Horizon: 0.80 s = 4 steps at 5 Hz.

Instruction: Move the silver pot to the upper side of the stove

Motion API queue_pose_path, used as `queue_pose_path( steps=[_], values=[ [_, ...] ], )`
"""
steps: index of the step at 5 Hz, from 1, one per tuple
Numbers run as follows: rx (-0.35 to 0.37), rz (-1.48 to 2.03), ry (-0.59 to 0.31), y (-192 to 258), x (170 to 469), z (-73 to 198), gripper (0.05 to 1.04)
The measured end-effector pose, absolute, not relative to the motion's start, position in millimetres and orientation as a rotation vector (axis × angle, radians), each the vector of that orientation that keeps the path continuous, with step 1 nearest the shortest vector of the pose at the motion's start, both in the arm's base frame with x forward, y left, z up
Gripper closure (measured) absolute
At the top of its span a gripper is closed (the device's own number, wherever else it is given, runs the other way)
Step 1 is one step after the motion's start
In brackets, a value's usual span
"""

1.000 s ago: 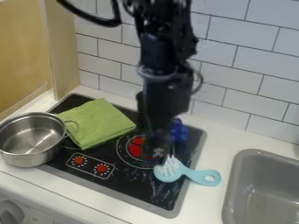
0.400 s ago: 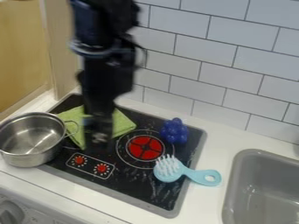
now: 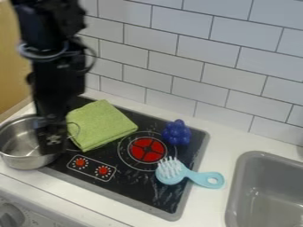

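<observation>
Black stove [image 3: 139,185] on white counter [image 3: 204,208], 1 green cloth [image 3: 102,125], blue toy [image 3: 177,132], pale-blue brush [image 3: 172,174], silver pot [image 3: 21,158]

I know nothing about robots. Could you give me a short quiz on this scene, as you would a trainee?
1. True or false: the cloth lies on the stove.

2. Whose handle sticks out past the stove's right edge?
A) a spoon
B) the brush
C) a knife

3. Fill in the blank: in this view, the claw partly hides the silver ___.

Key: 1. True. 2. B. 3. Pot.
</observation>
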<state>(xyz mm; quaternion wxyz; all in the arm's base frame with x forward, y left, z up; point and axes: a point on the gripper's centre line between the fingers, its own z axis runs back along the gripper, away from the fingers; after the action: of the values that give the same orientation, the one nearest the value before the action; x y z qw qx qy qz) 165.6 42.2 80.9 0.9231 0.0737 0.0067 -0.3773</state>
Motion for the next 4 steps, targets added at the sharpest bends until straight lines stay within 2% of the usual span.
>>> queue_pose_path(
  steps=[1, 3, 4],
  values=[
    [0.121, -0.751, 0.072, 60.3, 163.2, 49.5, 0.083],
    [0.187, -0.786, 0.101, 72.6, 165.7, 27.4, 0.083],
    [0.202, -0.785, 0.101, 74.8, 167.4, 24.7, 0.083]
  ],
)
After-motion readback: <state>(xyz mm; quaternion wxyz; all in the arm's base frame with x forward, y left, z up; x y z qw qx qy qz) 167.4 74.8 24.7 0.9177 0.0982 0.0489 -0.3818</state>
